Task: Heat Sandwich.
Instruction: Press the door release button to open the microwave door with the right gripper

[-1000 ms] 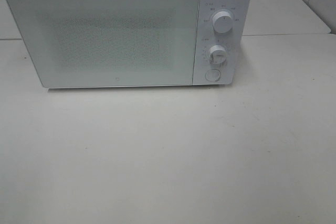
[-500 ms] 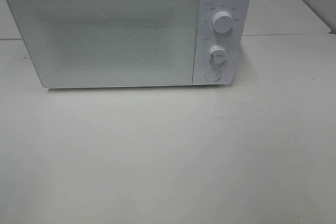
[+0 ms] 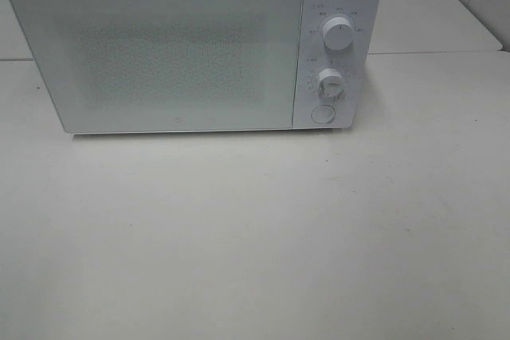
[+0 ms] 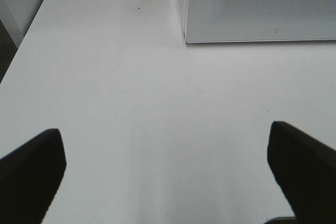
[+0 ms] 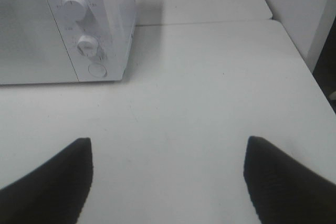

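Exterior high view: a white microwave point(image 3: 183, 45) stands at the back of a white table point(image 3: 255, 236). Its door point(image 3: 159, 57) is shut, and its frosted front shows nothing inside. The panel to the right of the door carries an upper knob point(image 3: 339, 35), a lower knob point(image 3: 330, 82) and, under them, a round button point(image 3: 322, 114). Neither arm appears in this view. Where the sandwich is cannot be told from any view.

Left wrist view: the left gripper point(image 4: 167, 177) hangs over bare table. Its two dark fingers point(image 4: 31, 177) are spread wide with nothing between them. Ahead of it is a lower corner of the microwave door.

Right wrist view: the right gripper point(image 5: 168, 182) also hangs over bare table, its dark fingers point(image 5: 283, 182) well apart and holding nothing. Ahead of it and to one side is the microwave's control panel with both knobs and the button, well clear of the fingertips.
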